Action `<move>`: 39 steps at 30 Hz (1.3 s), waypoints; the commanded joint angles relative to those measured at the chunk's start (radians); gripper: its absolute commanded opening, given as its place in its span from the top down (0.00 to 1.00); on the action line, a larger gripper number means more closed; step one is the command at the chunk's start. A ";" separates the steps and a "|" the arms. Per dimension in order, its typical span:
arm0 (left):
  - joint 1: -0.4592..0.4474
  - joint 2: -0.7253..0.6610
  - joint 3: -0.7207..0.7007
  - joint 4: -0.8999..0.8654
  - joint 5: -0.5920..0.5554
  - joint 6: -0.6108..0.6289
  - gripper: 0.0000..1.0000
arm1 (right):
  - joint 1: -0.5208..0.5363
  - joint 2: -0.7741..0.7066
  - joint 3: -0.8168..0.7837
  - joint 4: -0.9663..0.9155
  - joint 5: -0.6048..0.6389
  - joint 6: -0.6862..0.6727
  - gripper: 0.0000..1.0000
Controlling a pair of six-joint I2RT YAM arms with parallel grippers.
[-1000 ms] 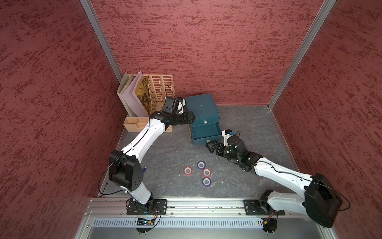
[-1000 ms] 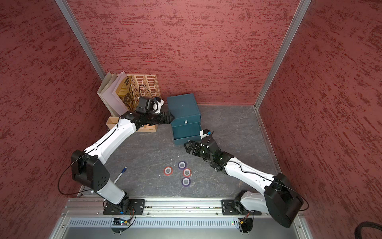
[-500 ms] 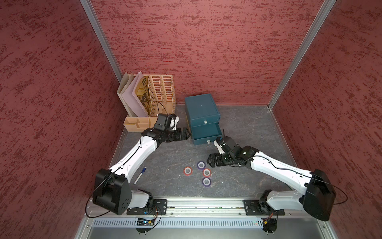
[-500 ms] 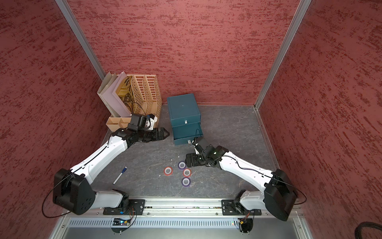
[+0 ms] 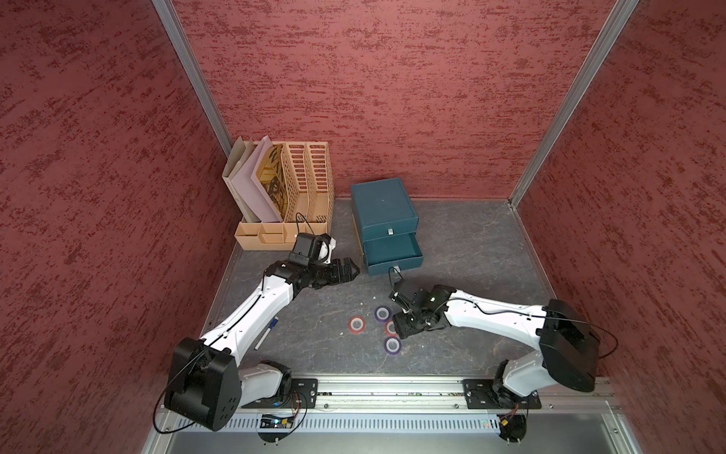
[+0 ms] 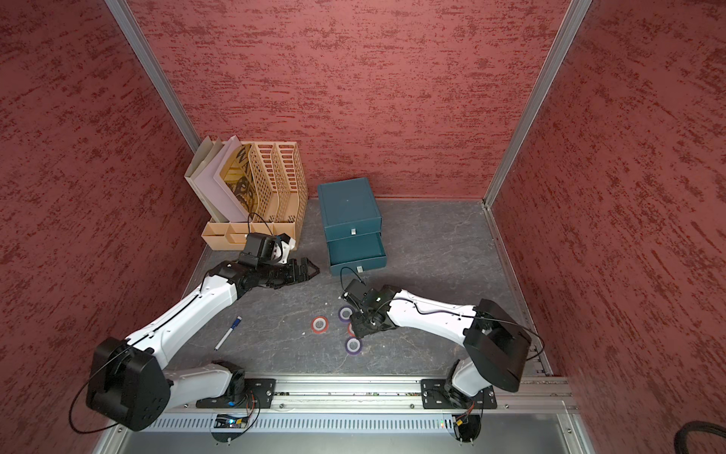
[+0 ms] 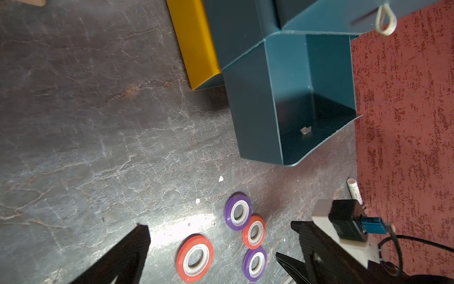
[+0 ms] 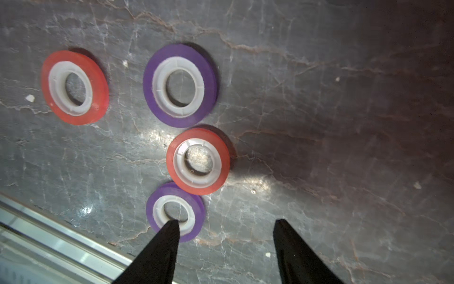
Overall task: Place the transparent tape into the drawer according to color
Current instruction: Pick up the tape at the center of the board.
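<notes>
My R gripper stood over a red tape roll, jaws apart, empty. L gripper gaped nr drawer.

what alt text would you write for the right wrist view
Four flat tape rolls with pale cores lie on a dark marbled table: outer red roll, far purple roll, middle red roll, near purple roll. The right gripper is open, one fingertip covering part of the near purple roll.

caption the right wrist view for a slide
Open right gripper over two red tape rolls and two purple tape rolls
</notes>
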 commanded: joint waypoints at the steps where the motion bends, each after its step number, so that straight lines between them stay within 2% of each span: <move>1: 0.003 -0.027 -0.024 0.028 0.020 -0.010 0.00 | 0.017 0.040 0.039 0.005 0.070 0.024 0.35; 21: 0.002 -0.051 -0.073 0.020 0.020 -0.020 0.00 | 0.039 0.205 0.099 0.013 0.113 0.028 0.52; 24: 0.002 -0.047 -0.073 0.020 0.020 -0.018 0.00 | 0.039 0.216 0.096 -0.004 0.119 0.034 0.57; 32: 0.001 -0.043 -0.071 0.017 0.018 -0.014 0.00 | 0.039 0.226 0.087 -0.039 0.124 0.051 0.82; 39: -0.014 -0.034 -0.065 -0.008 -0.003 0.001 0.00 | 0.039 0.224 0.095 -0.025 0.133 0.071 0.92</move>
